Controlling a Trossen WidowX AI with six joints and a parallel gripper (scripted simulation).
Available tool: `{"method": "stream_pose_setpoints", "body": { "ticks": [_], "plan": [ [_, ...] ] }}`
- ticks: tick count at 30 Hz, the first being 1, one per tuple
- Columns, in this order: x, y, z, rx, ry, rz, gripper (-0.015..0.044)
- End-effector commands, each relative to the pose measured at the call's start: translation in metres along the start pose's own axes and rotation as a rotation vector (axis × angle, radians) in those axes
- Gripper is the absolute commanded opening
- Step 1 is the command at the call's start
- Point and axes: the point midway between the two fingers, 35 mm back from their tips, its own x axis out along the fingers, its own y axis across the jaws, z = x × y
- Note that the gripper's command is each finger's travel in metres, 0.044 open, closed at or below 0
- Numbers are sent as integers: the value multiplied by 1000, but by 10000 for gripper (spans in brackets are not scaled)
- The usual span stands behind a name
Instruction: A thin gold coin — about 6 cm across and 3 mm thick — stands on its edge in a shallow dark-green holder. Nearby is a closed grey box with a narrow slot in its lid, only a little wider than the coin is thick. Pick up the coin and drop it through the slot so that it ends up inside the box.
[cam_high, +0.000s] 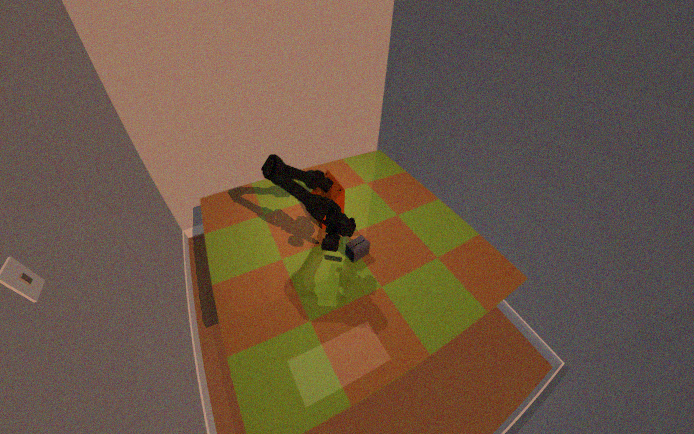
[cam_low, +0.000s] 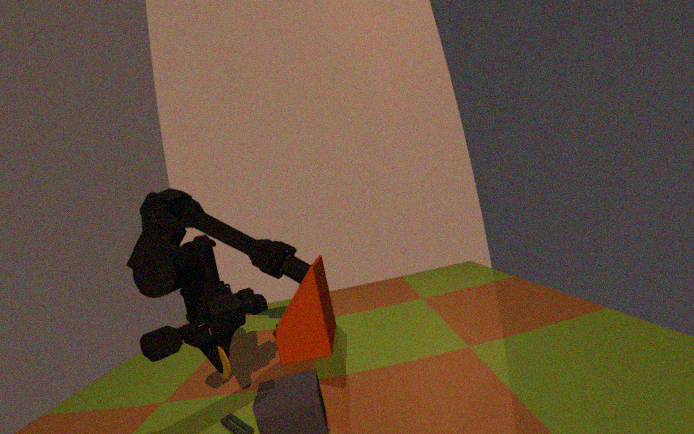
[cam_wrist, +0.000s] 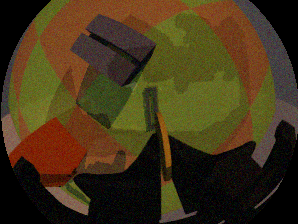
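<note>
The gold coin (cam_low: 225, 362) (cam_wrist: 165, 150) is seen nearly edge-on between the fingertips. My gripper (cam_low: 221, 367) (cam_wrist: 158, 137) is shut on it and holds it above the table, out of the holder. The dark-green holder (cam_high: 333, 257) (cam_low: 237, 424) (cam_wrist: 153, 91) is empty and lies just beyond the fingertips in the wrist view. The closed grey box (cam_high: 357, 248) (cam_low: 289, 404) (cam_wrist: 102, 60) stands beside the holder, at the upper left in the wrist view. Its dark slot runs slanted relative to the coin there. The fingertips are hard to make out in the top view.
An orange-red wedge-shaped block (cam_high: 335, 192) (cam_low: 307, 327) (cam_wrist: 50, 152) stands near the arm, at the lower left in the wrist view. The green and orange checkered table top (cam_high: 435, 301) (cam_low: 399, 332) carries the arm's shadows.
</note>
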Motion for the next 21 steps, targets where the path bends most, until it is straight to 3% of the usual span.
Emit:
{"method": "stream_pose_setpoints", "body": {
  "ticks": [1, 21],
  "plan": [
    [-4, -3, 0, -66, 1, -9, 0],
    [-4, -1, 7, -750, 4, -8, 0]
  ]
}}
